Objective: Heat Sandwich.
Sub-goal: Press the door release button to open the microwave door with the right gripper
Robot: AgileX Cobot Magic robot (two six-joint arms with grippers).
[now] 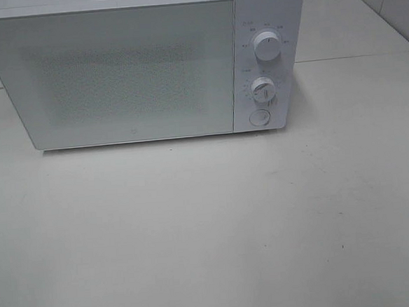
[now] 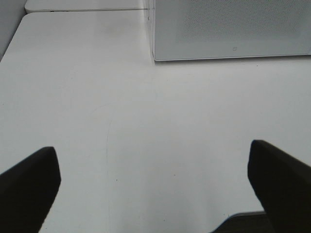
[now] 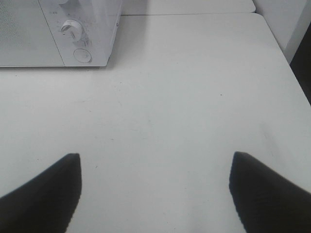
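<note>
Left pincer (image 2: pixel 153 148) spread wide, empty, right pincer (image 3: pixel 155 155) likewise, microwave (image 1: pixel 142 66) closed

The microwave (image 1: pixel 142 66) has a smooth white casing with a soft satin sheen; whether it is painted metal or plastic is unclear. Its door (image 1: pixel 122 82) is a flat, pale, glassy-looking panel with a fine dotted mesh across its middle. To the right of the door, the upper knob (image 1: pixel 267 46), the lower knob (image 1: pixel 263 88) and the round button (image 1: pixel 259 118) look like smooth, lightly glossy white plastic. The table (image 1: pixel 210 230) in front of the microwave is smooth, matt and off-white, with faint scuffs and tiny dark specks. The left gripper (image 2: pixel 155 189) and the right gripper (image 3: pixel 155 194) have matt black fingers that look like plastic or rubber.
</note>
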